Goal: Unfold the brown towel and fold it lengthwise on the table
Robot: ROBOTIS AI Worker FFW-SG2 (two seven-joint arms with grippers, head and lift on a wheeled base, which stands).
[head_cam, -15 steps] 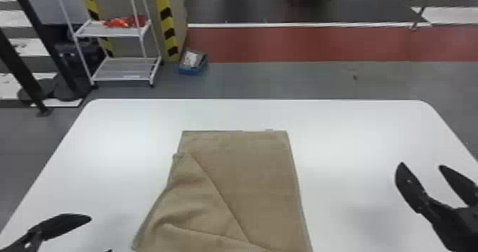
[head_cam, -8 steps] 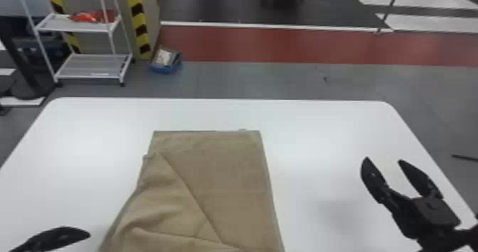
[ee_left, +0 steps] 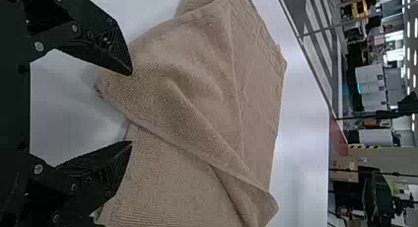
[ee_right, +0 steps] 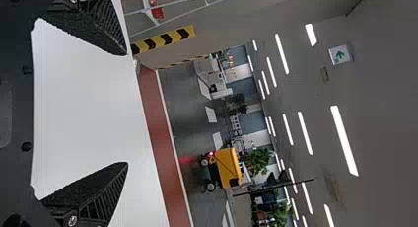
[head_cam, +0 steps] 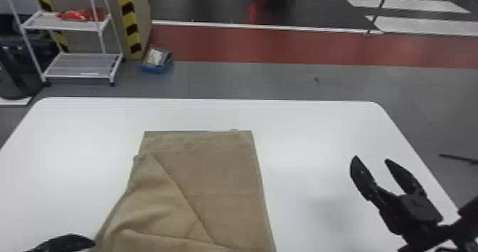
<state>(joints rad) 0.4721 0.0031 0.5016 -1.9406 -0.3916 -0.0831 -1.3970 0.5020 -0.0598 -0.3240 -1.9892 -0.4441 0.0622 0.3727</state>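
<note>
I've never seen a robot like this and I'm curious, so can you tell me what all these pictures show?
This is a robot with two black arms. Its head camera looks down at a white table, and a camera on each wrist takes a picture turned sideways. On the table lies a brown towel, wrinkled, with part folded over. The left gripper is near the towel. The right gripper is off to the towel's right. Both are open, so nothing is held.
</note>
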